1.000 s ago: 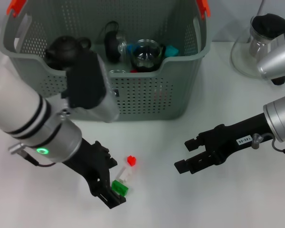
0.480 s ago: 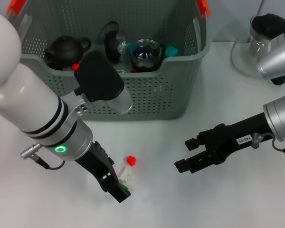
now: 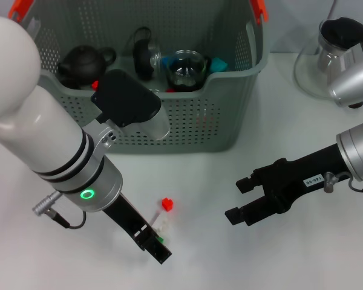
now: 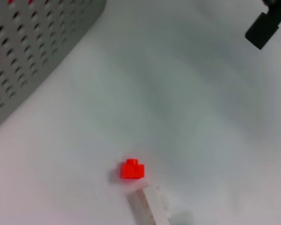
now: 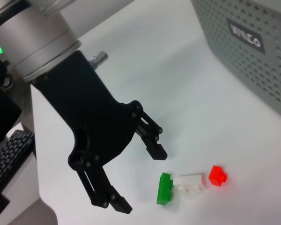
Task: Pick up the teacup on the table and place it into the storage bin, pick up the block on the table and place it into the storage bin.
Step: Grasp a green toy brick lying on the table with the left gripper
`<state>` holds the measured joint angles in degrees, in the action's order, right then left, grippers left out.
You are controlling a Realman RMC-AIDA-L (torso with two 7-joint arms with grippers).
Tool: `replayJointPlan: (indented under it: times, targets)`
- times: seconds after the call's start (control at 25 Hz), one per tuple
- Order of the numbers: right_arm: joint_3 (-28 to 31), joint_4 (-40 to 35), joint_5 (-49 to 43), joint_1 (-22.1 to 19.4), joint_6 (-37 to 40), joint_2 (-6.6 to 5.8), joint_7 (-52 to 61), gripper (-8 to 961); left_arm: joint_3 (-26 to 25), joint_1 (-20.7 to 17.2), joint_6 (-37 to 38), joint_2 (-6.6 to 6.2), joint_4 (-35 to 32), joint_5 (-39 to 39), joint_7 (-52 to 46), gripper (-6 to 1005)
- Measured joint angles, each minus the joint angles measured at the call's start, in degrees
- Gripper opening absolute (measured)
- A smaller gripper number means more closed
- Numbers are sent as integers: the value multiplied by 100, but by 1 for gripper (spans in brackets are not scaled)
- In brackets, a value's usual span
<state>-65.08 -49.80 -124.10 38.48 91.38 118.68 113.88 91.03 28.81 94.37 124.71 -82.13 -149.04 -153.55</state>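
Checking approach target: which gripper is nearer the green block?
Left. The left gripper hangs right beside the green block, jaws open and not touching it. The right gripper is well off to the block's right, over bare table.

White lettering was seen on a small black label [image 5: 244,36] fixed to the wall of the storage bin [image 5: 253,61], at about one o'clock in the right wrist view; the letters could not be read with certainty. A small white sticker [image 3: 313,180] with tiny characters was carried on the right arm [image 3: 308,172], at about three o'clock in the head view; these were illegible.
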Motion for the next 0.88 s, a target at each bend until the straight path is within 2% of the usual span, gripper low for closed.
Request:
replayJointPlan:
  times: [0.4,0.88]
  targets:
    - [-8,-4,-1,149,107,-55,-466,930,164,34,-171,1,81,-24,-877,908]
    - [1,6,-18,222,104,-56,-698,929,216,62,-520,1,271,-255,-1100,900]
